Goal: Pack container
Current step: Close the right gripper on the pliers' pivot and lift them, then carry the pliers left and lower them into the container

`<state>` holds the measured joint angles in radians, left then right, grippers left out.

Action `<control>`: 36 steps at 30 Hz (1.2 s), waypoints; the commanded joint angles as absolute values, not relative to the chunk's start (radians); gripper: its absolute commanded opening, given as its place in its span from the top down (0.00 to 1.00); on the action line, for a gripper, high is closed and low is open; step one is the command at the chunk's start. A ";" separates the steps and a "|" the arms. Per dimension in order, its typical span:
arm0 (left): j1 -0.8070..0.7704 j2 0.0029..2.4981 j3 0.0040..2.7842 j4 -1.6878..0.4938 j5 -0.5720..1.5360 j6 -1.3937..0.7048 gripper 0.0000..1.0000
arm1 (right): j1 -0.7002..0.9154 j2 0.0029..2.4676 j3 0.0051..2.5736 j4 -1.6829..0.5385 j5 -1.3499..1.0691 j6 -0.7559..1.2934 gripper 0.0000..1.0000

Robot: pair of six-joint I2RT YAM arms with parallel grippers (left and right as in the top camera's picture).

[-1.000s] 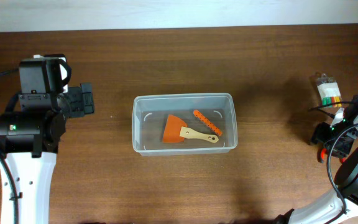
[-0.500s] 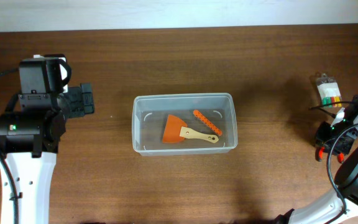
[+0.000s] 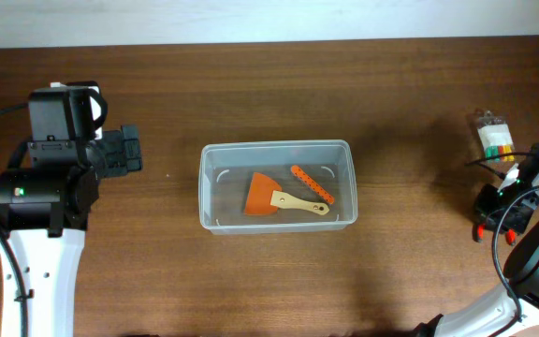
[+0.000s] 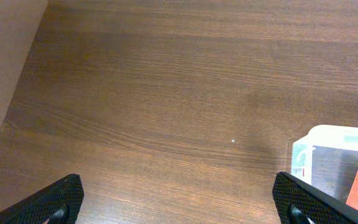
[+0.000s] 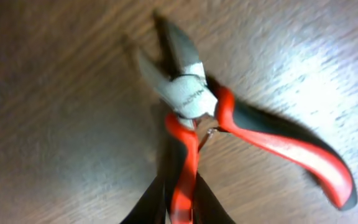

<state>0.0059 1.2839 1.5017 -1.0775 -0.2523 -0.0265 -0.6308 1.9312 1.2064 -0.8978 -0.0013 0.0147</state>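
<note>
The container (image 3: 278,185), a clear rectangular tub, stands mid-table and holds an orange scraper (image 3: 268,196) with a wooden handle and an orange toothed strip (image 3: 312,184). Its corner (image 4: 328,149) shows at the right of the left wrist view. My left gripper (image 3: 129,150) hovers left of the tub, open, with bare wood between its fingers (image 4: 179,208). At the far right my right gripper (image 3: 496,210) is down at the table. In the right wrist view it (image 5: 180,202) is shut on one red-and-black handle of a pair of cutting pliers (image 5: 188,99); the other handle splays out right.
A small clear box (image 3: 494,137) with coloured pieces inside lies just behind the right gripper, near the table's right edge. A pale wall runs along the table's far edge. A black cable trails off to the left of the left arm.
The right gripper's fingers have closed onto the pliers' handle at the far right. The left arm and the tub's contents have not moved.
</note>
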 commanded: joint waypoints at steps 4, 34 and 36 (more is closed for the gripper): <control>0.004 1.281 1.523 -1.079 -0.267 -0.037 0.01 | -0.634 1.939 1.296 -0.969 -0.015 0.020 0.87; 0.004 1.281 1.523 -1.079 -0.267 -0.037 0.01 | 0.190 1.937 2.061 -1.530 -0.147 -0.476 0.87; 0.004 1.281 1.523 -1.079 -0.267 -0.037 0.01 | 0.258 1.937 2.061 -1.543 -0.147 -0.495 0.88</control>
